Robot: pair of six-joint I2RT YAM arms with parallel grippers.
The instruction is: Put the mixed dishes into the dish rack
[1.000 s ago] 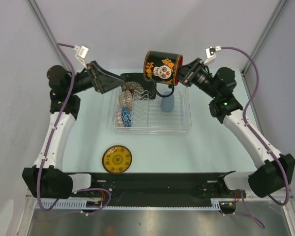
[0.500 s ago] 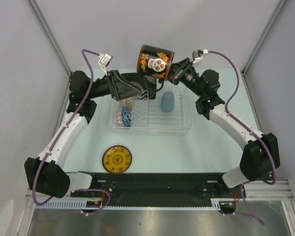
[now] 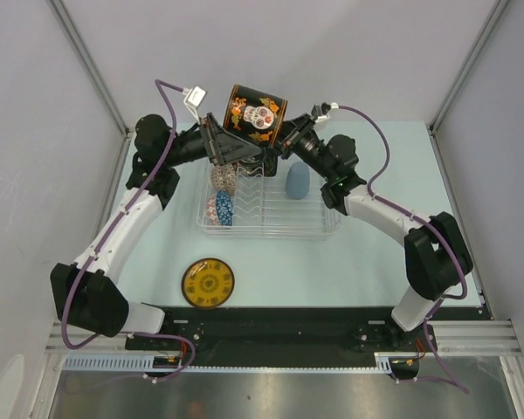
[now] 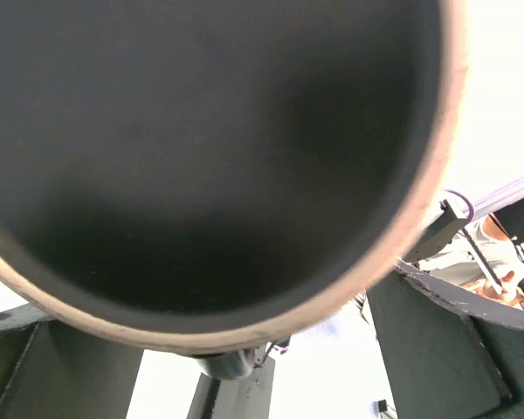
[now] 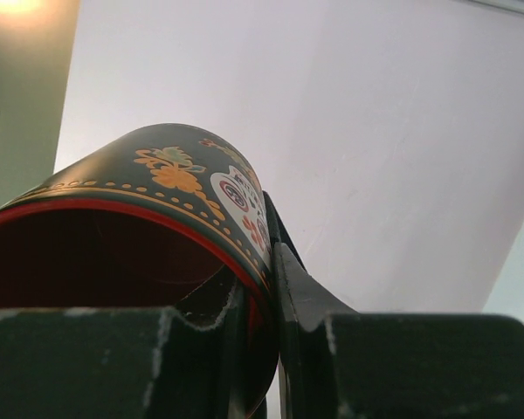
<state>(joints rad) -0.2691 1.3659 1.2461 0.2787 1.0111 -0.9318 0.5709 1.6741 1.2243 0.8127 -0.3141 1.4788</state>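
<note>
- The dish rack [image 3: 271,209] sits mid-counter [image 3: 375,253].
- My right arm [image 3: 384,209] bends in leftward; its right tool [image 3: 288,140] pinches the rim of the black skull mug [image 3: 255,113] — lifted over the rack's far-left end.
- My left arm [image 3: 122,227] angles inward, and its left tool [image 3: 217,144] gapes wide at the mug's base.

Both your arms bow outward from their bases and bend back in, so the two hands end up nose to nose in the middle, well out from the near edge. Your right arm [image 3: 393,214] sweeps up and to the left, and the right hand [image 3: 290,140] is pinched tight on the wall of the mug [image 3: 255,113]. One finger is inside the rim and one outside, holding it in the air tipped on its side. Your left arm [image 3: 122,223] comes up and to the right with the wrist about level. The left hand [image 3: 236,147] is spread wide open, its fingers [image 4: 437,349] either side of the mug's base. Can't tell if they're touching it.
</note>
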